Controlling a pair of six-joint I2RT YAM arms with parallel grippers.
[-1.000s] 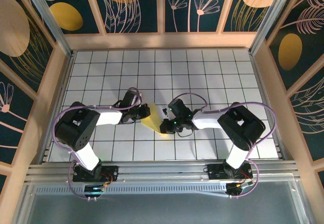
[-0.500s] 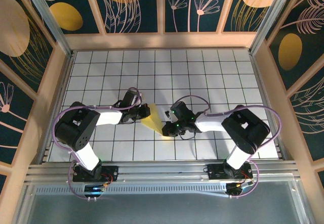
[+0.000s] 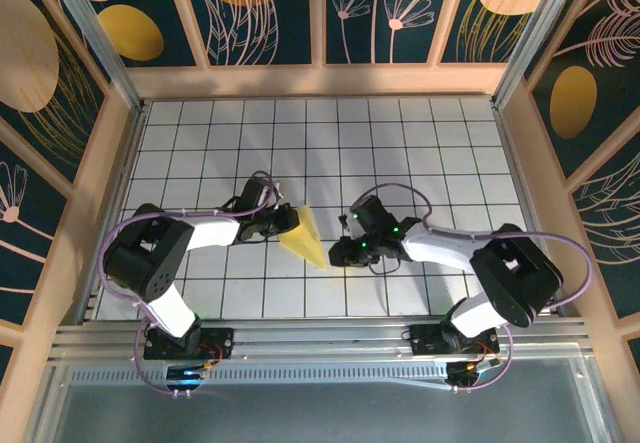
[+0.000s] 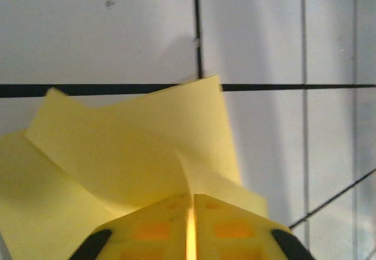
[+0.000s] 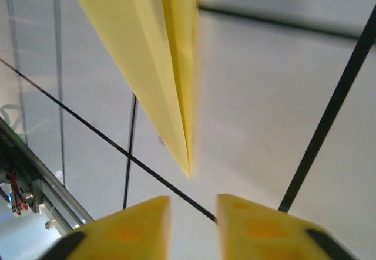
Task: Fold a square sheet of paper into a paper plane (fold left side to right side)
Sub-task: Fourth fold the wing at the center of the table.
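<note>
The left gripper (image 4: 191, 225) is pinched together on the wide end of the bright yellow, pointed paper plane (image 3: 305, 238), which lies mid-table. The right gripper (image 5: 192, 212), fingers apart, sits just short of its tip. White gridded table (image 3: 400, 143) stretches open to the wooden walls (image 3: 320, 81).

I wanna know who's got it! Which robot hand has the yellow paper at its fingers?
The left gripper: the paper plane is pinched between its jaws. The right gripper's jaws stand apart, the tip ahead of them.
</note>
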